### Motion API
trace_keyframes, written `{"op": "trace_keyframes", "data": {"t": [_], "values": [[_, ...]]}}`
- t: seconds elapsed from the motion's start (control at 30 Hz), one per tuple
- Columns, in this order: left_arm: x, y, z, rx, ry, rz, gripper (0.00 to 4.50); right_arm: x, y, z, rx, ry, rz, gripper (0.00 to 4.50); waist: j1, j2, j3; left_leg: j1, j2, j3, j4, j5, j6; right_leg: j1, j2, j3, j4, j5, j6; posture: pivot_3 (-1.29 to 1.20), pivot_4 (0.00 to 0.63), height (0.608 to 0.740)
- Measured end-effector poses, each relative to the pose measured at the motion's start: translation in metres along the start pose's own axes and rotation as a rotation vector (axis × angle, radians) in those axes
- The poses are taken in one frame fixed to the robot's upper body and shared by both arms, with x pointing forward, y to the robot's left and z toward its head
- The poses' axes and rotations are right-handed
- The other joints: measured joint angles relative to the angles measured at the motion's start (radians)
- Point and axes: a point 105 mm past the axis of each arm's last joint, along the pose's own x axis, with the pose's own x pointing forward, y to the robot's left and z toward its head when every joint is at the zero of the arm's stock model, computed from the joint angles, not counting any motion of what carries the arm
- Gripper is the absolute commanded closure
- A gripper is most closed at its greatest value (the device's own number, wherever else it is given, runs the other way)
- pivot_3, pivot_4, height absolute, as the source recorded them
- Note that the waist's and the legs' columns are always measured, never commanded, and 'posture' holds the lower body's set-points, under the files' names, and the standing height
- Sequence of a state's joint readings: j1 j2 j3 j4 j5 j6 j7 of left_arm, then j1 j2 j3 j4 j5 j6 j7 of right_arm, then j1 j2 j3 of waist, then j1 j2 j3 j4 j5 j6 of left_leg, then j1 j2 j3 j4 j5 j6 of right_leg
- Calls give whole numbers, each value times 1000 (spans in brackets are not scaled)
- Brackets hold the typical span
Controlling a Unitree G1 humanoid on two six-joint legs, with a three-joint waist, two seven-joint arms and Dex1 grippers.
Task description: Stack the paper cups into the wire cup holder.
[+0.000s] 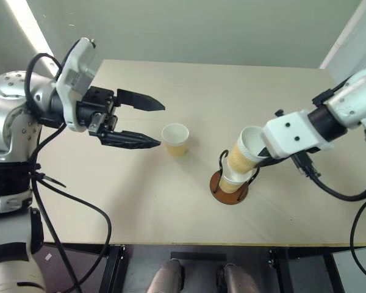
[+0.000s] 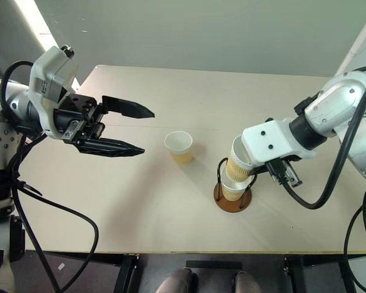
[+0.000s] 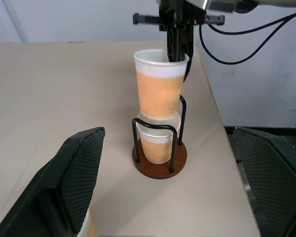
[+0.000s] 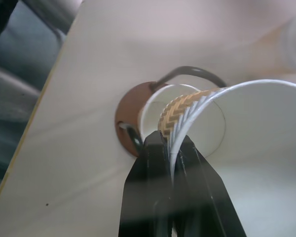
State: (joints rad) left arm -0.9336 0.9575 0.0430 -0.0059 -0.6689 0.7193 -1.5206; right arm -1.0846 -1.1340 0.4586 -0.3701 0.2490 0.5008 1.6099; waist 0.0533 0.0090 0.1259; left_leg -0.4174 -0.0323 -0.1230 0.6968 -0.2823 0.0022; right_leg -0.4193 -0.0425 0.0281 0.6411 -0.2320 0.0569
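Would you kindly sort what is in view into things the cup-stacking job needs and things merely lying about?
Belongs to the job:
- held paper cup, pinched by the right tool
- paper cup in the holder
- loose paper cup
- wire cup holder
- open left tool

Lying about:
- nothing besides the table

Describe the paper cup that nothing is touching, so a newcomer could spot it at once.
On the pale table, look left of the wire cup holder. The loose cup stands upright and alone near the middle, unlike the cup in the holder and the cup pinched by the right gripper.
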Motion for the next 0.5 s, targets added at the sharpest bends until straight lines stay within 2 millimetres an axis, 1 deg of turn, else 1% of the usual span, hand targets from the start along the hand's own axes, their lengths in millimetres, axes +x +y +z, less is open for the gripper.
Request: {"op": "trace_keyframes", "data": {"t": [0.2,0.3,0.33,0.5], "values": [[2,1,-1,-4,-5,-3,0,7,-1,1,-54,18,6,4441,-1,0,0,0,0,0,0,0,0,0,0,0,0,0,0,0,150,740],[2,1,-1,-5,-5,-2,0,12,-2,2,-65,17,13,3866,-1,0,0,0,0,0,0,0,0,0,0,0,0,0,0,0,150,740],[2,1,-1,-5,-5,-2,0,13,-2,3,-67,11,14,3604,-1,0,0,0,0,0,0,0,0,0,0,0,0,0,0,0,150,740],[2,0,-3,-9,-4,-2,0,17,-4,7,-50,-20,19,1879,-1,0,0,0,0,0,0,0,0,0,0,0,0,0,0,0,150,740]]}}
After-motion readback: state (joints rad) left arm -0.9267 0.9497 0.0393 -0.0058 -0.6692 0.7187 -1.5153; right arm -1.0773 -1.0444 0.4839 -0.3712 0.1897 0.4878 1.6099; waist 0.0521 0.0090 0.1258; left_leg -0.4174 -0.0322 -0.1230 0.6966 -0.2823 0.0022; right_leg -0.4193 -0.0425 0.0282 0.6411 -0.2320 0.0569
